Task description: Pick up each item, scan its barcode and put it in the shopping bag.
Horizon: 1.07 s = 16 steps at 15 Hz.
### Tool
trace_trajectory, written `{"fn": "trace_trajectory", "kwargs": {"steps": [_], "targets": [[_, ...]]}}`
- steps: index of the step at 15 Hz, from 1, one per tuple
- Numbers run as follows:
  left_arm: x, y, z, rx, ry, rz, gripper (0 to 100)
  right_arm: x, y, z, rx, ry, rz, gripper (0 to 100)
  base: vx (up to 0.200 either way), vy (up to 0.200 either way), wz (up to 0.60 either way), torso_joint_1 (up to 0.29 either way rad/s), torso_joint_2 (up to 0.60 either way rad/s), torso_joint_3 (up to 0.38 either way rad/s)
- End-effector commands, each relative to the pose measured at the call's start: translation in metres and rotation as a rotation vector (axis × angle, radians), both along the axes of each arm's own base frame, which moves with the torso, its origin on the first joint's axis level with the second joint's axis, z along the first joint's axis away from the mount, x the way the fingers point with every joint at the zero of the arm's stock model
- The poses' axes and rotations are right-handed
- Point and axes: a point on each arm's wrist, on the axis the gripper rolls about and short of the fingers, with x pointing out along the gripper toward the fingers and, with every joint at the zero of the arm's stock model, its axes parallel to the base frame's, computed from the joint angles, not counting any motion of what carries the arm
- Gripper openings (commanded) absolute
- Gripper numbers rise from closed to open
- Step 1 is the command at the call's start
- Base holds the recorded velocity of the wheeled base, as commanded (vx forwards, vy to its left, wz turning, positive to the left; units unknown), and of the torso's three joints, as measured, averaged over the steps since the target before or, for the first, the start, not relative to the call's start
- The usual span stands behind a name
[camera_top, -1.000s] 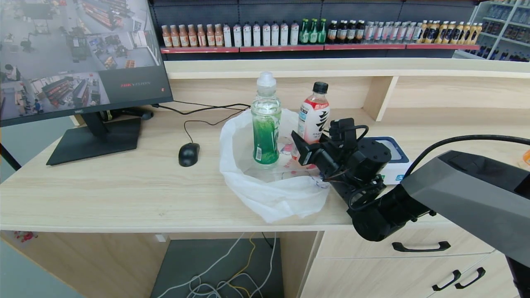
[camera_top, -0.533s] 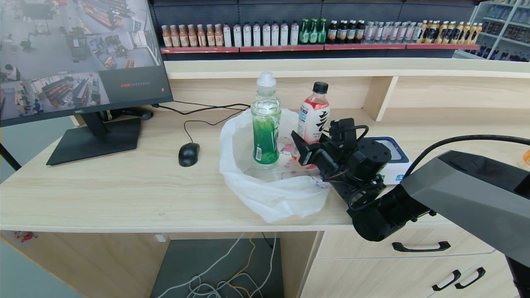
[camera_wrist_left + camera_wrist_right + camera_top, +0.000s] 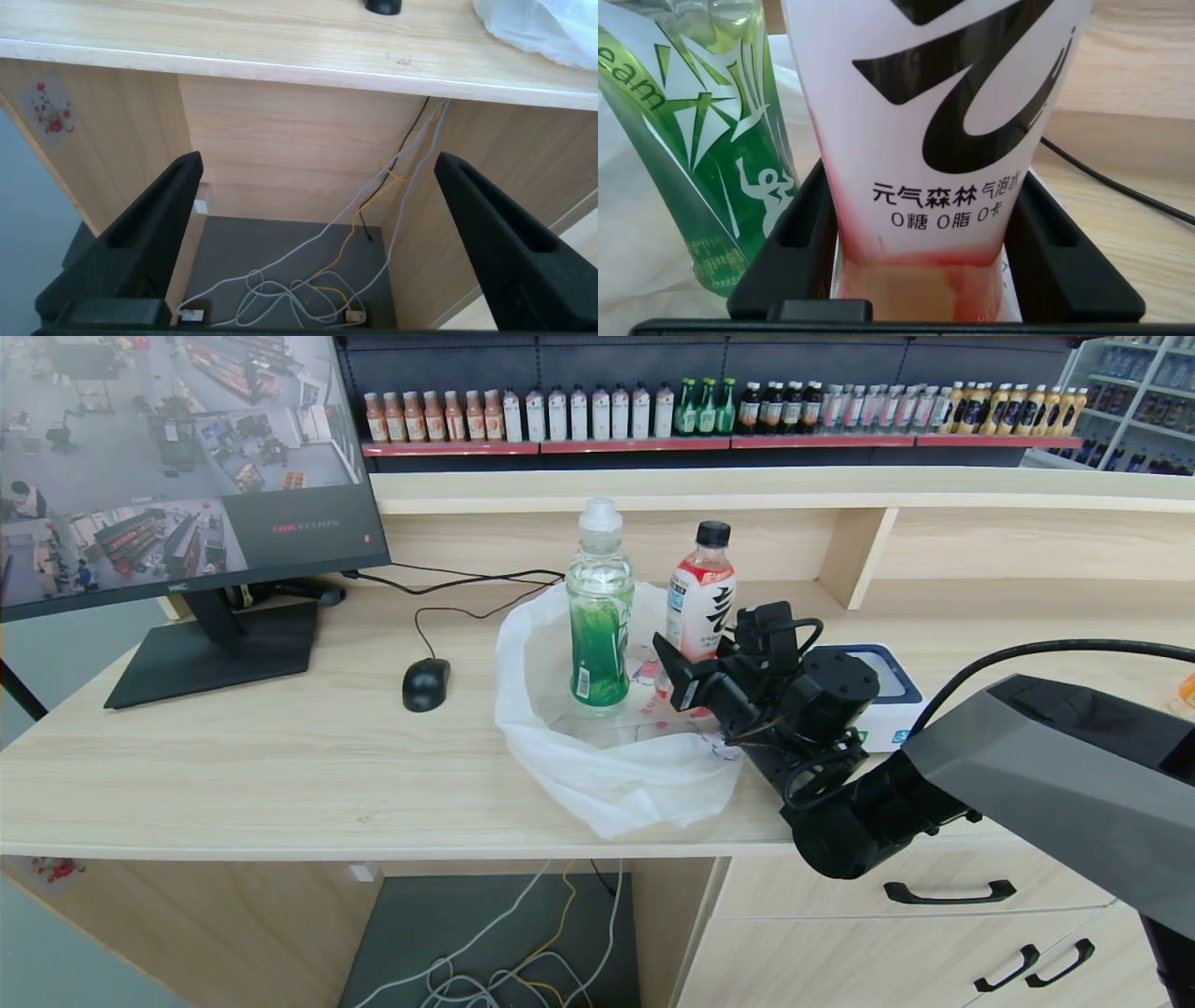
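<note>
A pink-and-white drink bottle [image 3: 700, 602] with a black cap is held near its base by my right gripper [image 3: 693, 686], shut on it, at the right rim of the white shopping bag [image 3: 607, 784]. In the right wrist view the bottle [image 3: 943, 121] fills the space between the black fingers [image 3: 799, 233]. A green bottle [image 3: 598, 616] with a white cap stands upright inside the bag, just left of the held one, and shows beside it [image 3: 701, 140]. My left gripper [image 3: 318, 215] hangs open below the counter edge, nothing between its fingers.
A white-and-blue scanner box [image 3: 887, 695] lies right of the bag, behind my right arm. A black mouse [image 3: 426, 683] and a monitor [image 3: 177, 457] stand to the left. A raised wooden ledge [image 3: 747, 485] runs along the back. Cables [image 3: 308, 271] hang under the counter.
The held pink-and-white bottle has shifted slightly left, toward the green bottle, with my right gripper. The green bottle, the bag and the left arm have stayed put.
</note>
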Motion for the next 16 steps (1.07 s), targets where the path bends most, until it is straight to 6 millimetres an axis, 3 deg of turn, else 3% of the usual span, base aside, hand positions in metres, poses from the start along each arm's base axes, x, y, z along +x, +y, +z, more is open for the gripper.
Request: {"fn": "trace_trajectory", "kwargs": {"steps": [1, 12, 13, 16], "targets": [[0.0001, 0.0000, -0.0002, -0.001, 0.001, 0.001, 100, -0.0020, 0.0032, 0.0018, -0.003, -0.008, 0.008, 0, 0.000, 0.000, 0.00, 0.000, 0.00, 0.000], [-0.0001, 0.0000, 0.0002, -0.001, -0.001, 0.001, 100, -0.0020, 0.0032, -0.0017, -0.008, 0.002, 0.008, 0, 0.000, 0.000, 0.00, 0.000, 0.00, 0.000], [0.0001, 0.0000, -0.0002, -0.001, 0.001, 0.001, 100, -0.0021, 0.0032, -0.0016, -0.007, 0.000, 0.008, 100, 0.000, 0.000, 0.00, 0.000, 0.00, 0.000], [-0.0001, 0.0000, 0.0002, -0.001, -0.001, 0.001, 100, -0.0013, 0.0021, -0.0005, -0.002, -0.004, 0.006, 100, 0.000, 0.000, 0.00, 0.000, 0.00, 0.000]]}}
